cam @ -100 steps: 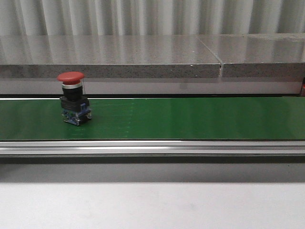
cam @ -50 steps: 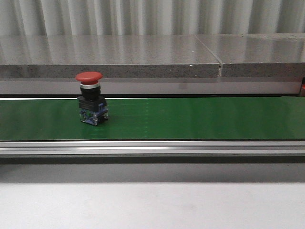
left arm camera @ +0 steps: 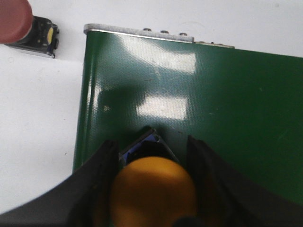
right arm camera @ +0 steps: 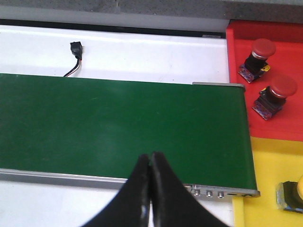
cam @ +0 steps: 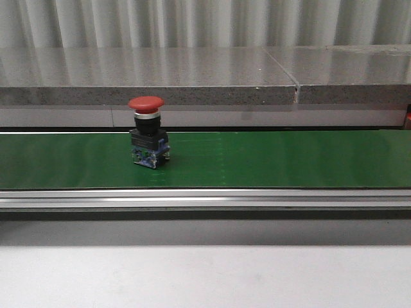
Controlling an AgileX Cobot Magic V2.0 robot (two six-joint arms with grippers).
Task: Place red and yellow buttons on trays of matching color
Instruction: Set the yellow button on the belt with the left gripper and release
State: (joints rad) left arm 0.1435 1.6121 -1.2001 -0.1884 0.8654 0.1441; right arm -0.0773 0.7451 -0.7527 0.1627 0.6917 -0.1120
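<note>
A red button [cam: 147, 131] with a black and blue base stands upright on the green belt [cam: 270, 160], left of the middle in the front view. No gripper shows in that view. My left gripper [left arm camera: 150, 151] is shut on a yellow button [left arm camera: 152, 189] just over the belt's start. My right gripper [right arm camera: 151, 156] is shut and empty above the belt's near edge [right arm camera: 118, 123]. Beyond the belt's end a red tray [right arm camera: 289, 126] holds two red buttons [right arm camera: 258, 56] [right arm camera: 274, 94]. A yellow tray [right arm camera: 270, 161] beside it holds a yellow button [right arm camera: 292, 194] at the frame edge.
Another red button [left arm camera: 19, 23] lies on the white table beside the belt's start. A small black connector with a wire [right arm camera: 75, 51] lies on the white surface behind the belt. A grey stone ledge [cam: 192, 83] runs along the far side, and a metal rail [cam: 205, 199] edges the near side.
The red button has travelled to the right along the belt in the front view, staying upright. Nothing else there has moved.
</note>
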